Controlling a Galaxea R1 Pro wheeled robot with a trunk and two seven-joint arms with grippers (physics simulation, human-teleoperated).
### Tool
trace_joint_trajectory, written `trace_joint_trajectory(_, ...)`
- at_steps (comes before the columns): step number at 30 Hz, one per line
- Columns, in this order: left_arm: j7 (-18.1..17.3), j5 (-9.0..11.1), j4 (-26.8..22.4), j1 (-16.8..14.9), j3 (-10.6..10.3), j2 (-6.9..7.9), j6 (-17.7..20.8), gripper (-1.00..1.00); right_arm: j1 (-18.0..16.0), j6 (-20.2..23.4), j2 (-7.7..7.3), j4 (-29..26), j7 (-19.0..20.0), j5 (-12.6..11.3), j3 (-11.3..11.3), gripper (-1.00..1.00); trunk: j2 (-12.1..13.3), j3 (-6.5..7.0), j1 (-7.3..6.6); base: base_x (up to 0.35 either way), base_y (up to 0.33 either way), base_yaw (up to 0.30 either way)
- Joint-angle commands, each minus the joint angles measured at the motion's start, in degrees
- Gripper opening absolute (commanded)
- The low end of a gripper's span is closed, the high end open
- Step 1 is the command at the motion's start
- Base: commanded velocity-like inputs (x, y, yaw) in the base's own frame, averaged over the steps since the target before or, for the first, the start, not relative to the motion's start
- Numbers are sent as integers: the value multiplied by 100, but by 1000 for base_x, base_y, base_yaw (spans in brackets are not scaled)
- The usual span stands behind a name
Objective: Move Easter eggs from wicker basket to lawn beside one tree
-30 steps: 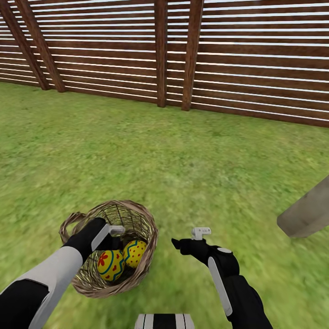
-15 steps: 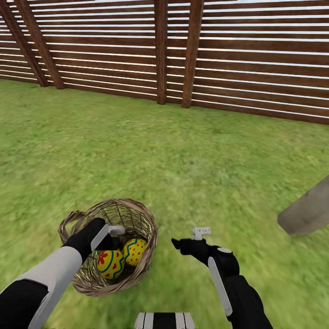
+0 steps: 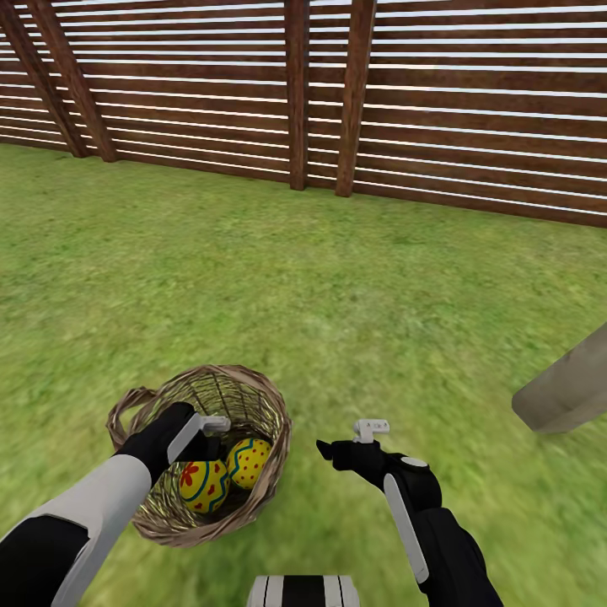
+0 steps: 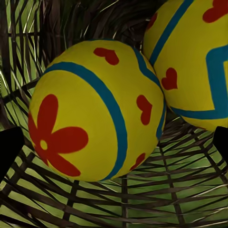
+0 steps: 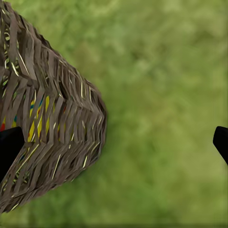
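The wicker basket (image 3: 261, 497) stands on the lawn (image 3: 354, 320) at the lower left. Two Easter eggs lie in it: one with a red flower (image 3: 202, 487) and one with red marks and blue zigzags (image 3: 251, 462). My left gripper (image 3: 212, 445) reaches down inside the basket. In the left wrist view it (image 4: 114, 147) is open, with the flower egg (image 4: 90, 109) close between the fingertips (image 4: 9, 149) and the other egg (image 4: 194, 61) beside it. My right gripper (image 3: 330, 451) hovers open over grass just right of the basket (image 5: 47, 118).
A thick pale tree trunk (image 3: 563, 389) leans in at the right edge, about an arm's length beyond my right gripper. A brown slatted fence (image 3: 354, 101) with upright posts closes the garden at the back. Open grass lies between it and the basket.
The whole picture has slid up slightly, so the camera moved. Relative to the basket, my left gripper sits marginally lower. The eggs and my right arm have stayed put.
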Motion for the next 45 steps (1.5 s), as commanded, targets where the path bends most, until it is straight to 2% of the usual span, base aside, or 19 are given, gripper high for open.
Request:
trace_joint_trajectory(1, 48, 62, -10, -2, -41, 7, 18, 100, -2, 30, 1, -7, -16, -51, -3, 100, -2, -4, -1, 0, 0, 0)
trace_joint_trajectory(3, 49, 62, -10, -2, -41, 8, 17, 100, -2, 30, 1, -6, -16, -51, -3, 100, -2, -4, -1, 0, 0, 0)
trace_joint_trajectory(8, 50, 58, -9, -2, -40, 9, 11, 100, -2, 30, 1, -6, -16, -51, -3, 100, -8, -115, 12, 0, 0, 0)
trace_joint_trajectory(28, 94, 55, -10, -2, -33, 18, -27, 100, 11, 19, -6, -149, -4, -51, -13, 100, -8, -115, 12, 0, 0, 0)
trace_joint_trajectory(31, 94, 54, -10, -2, -33, 18, -27, 100, 166, 17, -17, -505, 0, -51, -18, 100, -8, -115, 12, 0, 0, 0)
trace_joint_trajectory(34, 94, 54, -10, -2, -33, 18, -28, 100, 521, 15, -22, -982, 8, -51, -12, 100, -8, -115, 12, 0, 0, 0)
trace_joint_trajectory(39, 98, 57, -10, -2, -33, 18, -28, 100, 719, 19, -24, -1169, 145, -48, -38, 100, -8, -115, 12, 0, 0, 0)
trace_joint_trajectory(45, 108, 61, -10, -2, -33, 18, -34, 100, 762, 21, -25, -1210, 209, -43, -50, 100, -8, -115, 12, 0, 0, 0)
